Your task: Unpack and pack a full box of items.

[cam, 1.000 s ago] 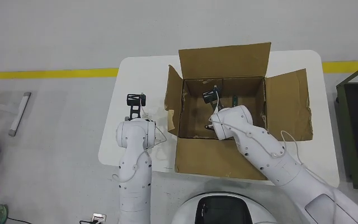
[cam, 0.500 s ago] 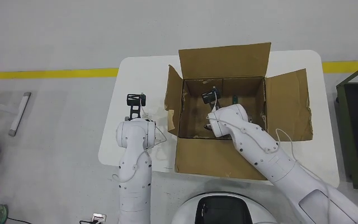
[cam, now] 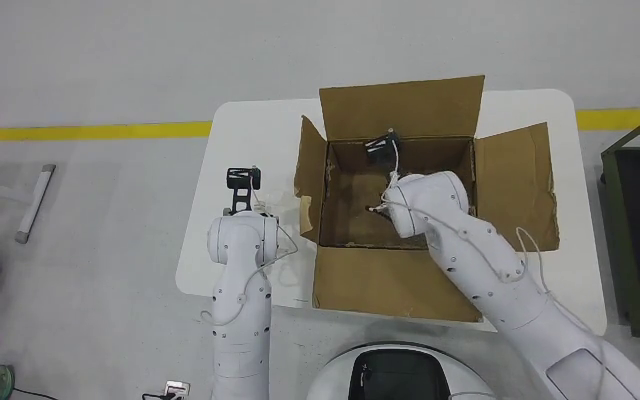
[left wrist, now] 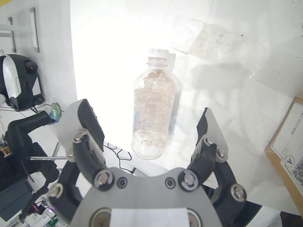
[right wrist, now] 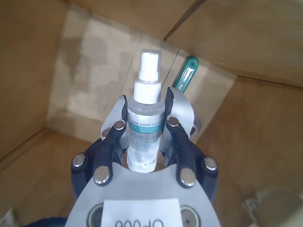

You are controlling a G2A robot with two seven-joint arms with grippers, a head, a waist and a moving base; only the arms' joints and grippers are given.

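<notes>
While right fingers (right wrist: 182, 109) clamp spray bottle (right wrist: 144, 124) clear of box walls (right wrist: 260, 131), left fingers (left wrist: 90, 121) apart

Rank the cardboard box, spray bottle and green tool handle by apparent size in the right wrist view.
1. cardboard box, clearly largest.
2. spray bottle, though it sits nearest the camera.
3. green tool handle, partly hidden and farther off, so its rank against the bottle is unsure.

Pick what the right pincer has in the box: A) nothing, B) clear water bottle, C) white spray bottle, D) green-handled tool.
C: in the right wrist view the right pincer is shut on the spray bottle, its pads on either side of the body, while the green-handled tool sits apart from it, farther inside the box.
</notes>
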